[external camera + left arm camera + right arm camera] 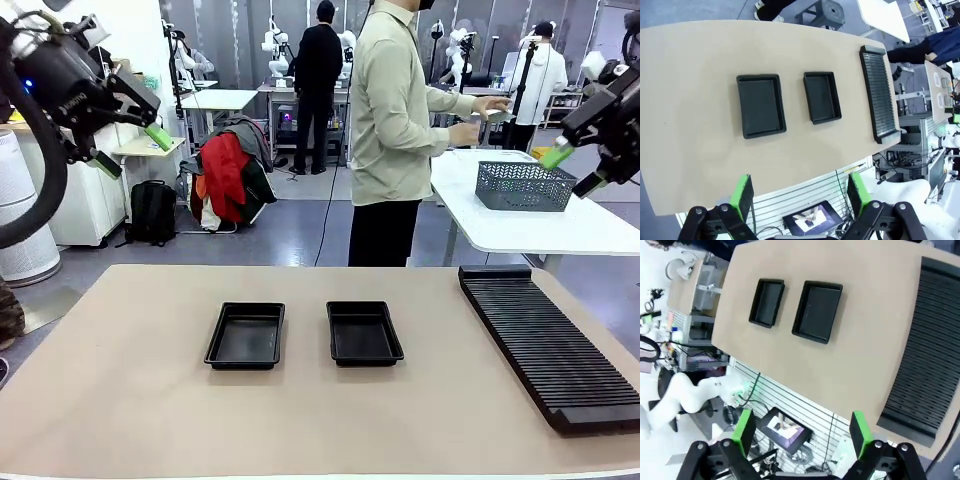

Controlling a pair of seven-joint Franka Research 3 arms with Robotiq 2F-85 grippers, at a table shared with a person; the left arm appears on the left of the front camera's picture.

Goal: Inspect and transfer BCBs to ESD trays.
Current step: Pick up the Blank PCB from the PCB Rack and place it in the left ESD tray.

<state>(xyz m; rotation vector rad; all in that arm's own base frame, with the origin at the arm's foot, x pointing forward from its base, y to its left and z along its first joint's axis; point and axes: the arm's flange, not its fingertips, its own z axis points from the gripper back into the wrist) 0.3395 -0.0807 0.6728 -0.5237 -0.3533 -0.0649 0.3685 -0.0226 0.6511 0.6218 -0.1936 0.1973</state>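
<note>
Two empty black ESD trays [246,336] [364,333] lie side by side mid-table. The left wrist view looks down on the same trays [761,105] [822,97], and so does the right wrist view [767,302] [818,311]. My left gripper [133,151] hangs high at the upper left, open and holding nothing [800,195]. High at the upper right, my right gripper [573,170] is open too, with nothing between its fingers [801,432]. The BCBs are out of view. A person's hands [490,108] hold something pale, too small to make out.
A long black ribbed rack [550,345] [879,92] [927,350] lies along the table's right side. The person stands at the far edge, turned towards a white side table [560,225] that carries a grey wire mesh basket [525,186].
</note>
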